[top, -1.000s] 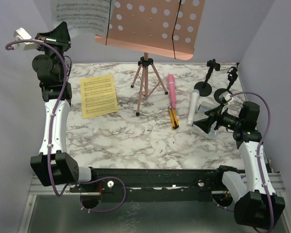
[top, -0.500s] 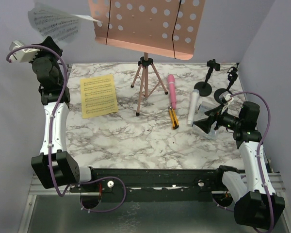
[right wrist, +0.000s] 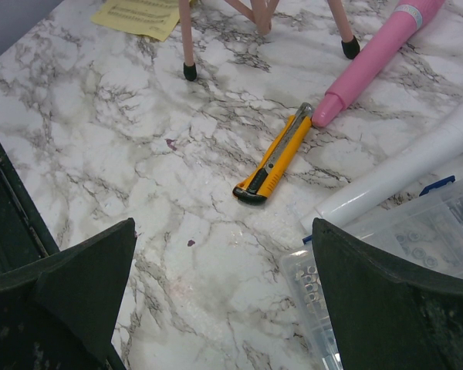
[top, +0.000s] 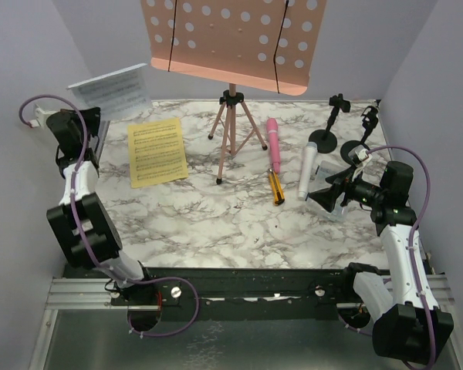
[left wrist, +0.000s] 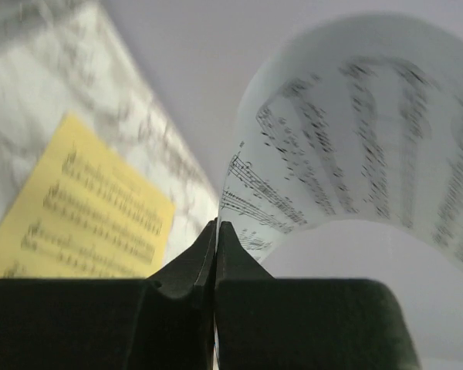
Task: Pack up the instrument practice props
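**Packing barely begun: one sheet lifted, everything else out on the tabletop [top: 216,223].**
The left hand [left wrist: 216,231], on a folded arm at the far-left edge, was clamped on the curling white page [left wrist: 355,131]. The yellow page [top: 157,151], pink music rack [top: 231,35], pink microphone [top: 274,142], grey-white microphone [top: 308,169] and two mic mounts [top: 324,139] sat unpacked. The right hand [top: 319,198] hung low, fingers wide apart and holding nothing.
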You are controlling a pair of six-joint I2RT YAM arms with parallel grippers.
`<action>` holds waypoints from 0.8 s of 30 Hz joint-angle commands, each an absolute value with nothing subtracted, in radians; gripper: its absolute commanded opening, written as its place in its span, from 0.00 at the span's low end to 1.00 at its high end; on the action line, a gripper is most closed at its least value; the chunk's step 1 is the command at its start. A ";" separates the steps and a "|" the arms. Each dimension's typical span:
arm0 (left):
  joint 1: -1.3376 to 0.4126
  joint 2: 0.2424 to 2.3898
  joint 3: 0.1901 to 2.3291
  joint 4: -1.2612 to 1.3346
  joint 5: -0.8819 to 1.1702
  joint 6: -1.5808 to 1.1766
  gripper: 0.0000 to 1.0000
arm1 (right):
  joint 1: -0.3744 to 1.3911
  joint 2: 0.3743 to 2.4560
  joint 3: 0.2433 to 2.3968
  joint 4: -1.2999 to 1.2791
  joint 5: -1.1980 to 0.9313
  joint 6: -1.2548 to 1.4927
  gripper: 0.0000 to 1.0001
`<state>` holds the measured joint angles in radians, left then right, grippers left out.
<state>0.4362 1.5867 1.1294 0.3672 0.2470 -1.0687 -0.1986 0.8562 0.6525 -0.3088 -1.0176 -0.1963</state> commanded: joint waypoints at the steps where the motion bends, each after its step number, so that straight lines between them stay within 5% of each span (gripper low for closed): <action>1: 0.422 1.710 1.112 0.327 0.608 -1.233 0.00 | -0.205 0.850 0.640 -0.302 -1.011 -0.211 1.00; 24: 0.396 1.809 1.018 0.246 0.579 -1.060 0.00 | -0.205 0.842 0.638 -0.307 -1.011 -0.214 1.00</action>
<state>0.3943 1.8164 1.0145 0.2344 0.5621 -1.0912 -0.1986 0.8562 0.6525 -0.3088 -1.0176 -0.2008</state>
